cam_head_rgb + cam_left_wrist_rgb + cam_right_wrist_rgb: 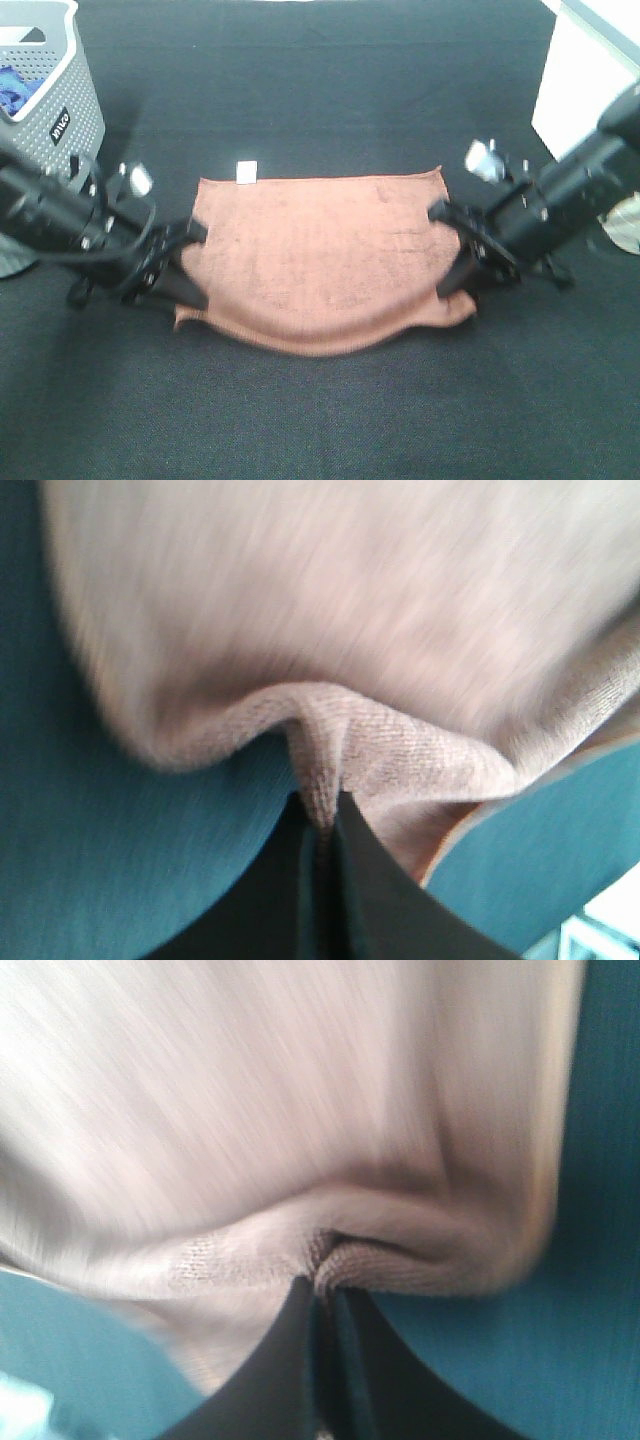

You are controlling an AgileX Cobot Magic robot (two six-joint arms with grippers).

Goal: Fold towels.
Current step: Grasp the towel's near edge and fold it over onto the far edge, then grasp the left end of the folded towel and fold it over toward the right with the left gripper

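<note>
The terracotta towel [320, 260] lies on the black table, its white tag [245, 171] at the far edge. Its near edge sags in the middle and is raised at both near corners. My left gripper [185, 300] is shut on the towel's near left corner; in the left wrist view the pinched fold [322, 770] sits between the shut fingertips [322, 830]. My right gripper [455, 285] is shut on the near right corner; the right wrist view shows the cloth [350, 1260] bunched in the shut fingertips [325, 1305]. Both wrist views are blurred.
A grey perforated basket [45, 80] with a blue cloth [15, 90] inside stands at the far left. A white box [585, 85] stands at the far right. A round object [625, 225] lies at the right edge.
</note>
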